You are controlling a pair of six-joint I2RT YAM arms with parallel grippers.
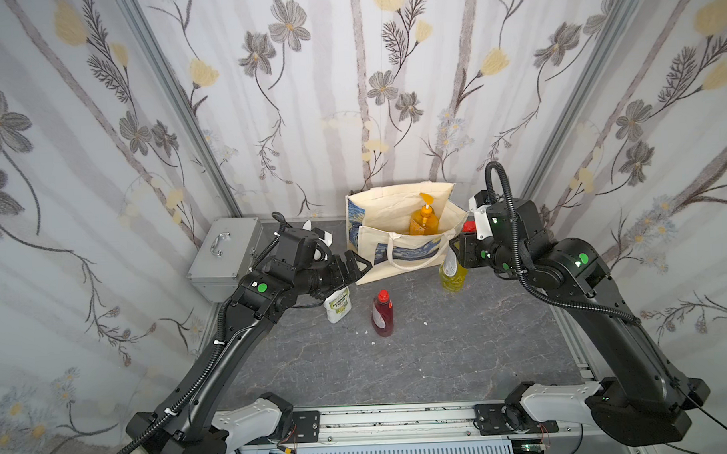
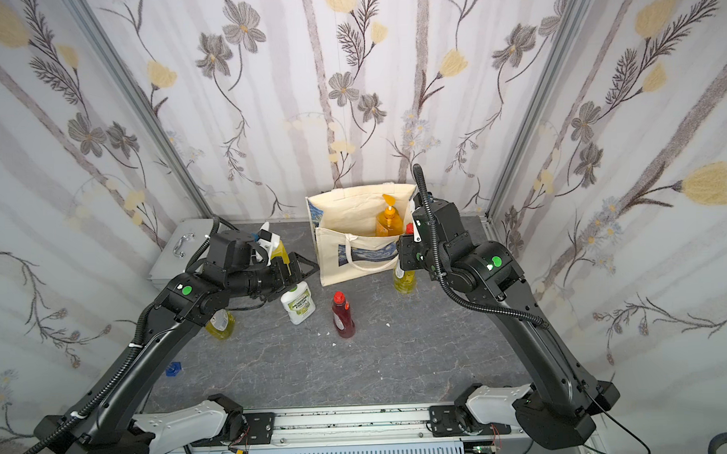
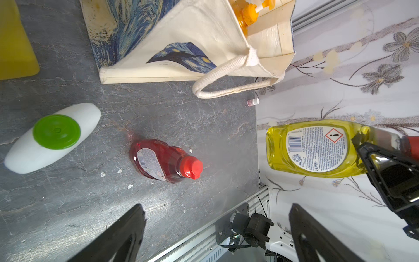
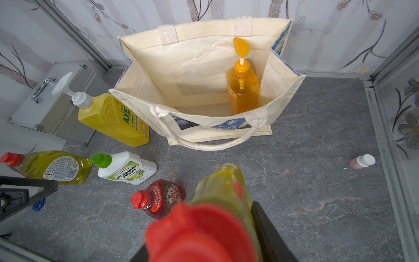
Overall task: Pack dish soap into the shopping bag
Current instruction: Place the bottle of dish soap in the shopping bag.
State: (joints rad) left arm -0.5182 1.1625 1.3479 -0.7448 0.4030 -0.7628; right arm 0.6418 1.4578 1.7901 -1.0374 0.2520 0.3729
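The shopping bag (image 1: 375,244) stands open at the back of the table, and an orange pump bottle (image 1: 424,224) stands upright inside it. My right gripper (image 1: 454,250) is shut on the neck of a yellow-green dish soap bottle (image 3: 313,148), which hangs above the table by the bag's front right corner. My left gripper (image 3: 216,207) is open and holds nothing, just left of the bag. Under it stands a white green-capped bottle (image 1: 337,306), with a dark red bottle (image 1: 382,314) beside that. A yellow pump bottle (image 4: 113,118) and another yellow-green bottle (image 4: 52,166) stand further left.
A silver metal case (image 1: 221,258) sits at the back left corner. A tiny pink white-capped bottle (image 4: 362,161) stands near the right wall. A small blue object (image 2: 173,369) lies by the left arm. Flowered walls close in three sides.
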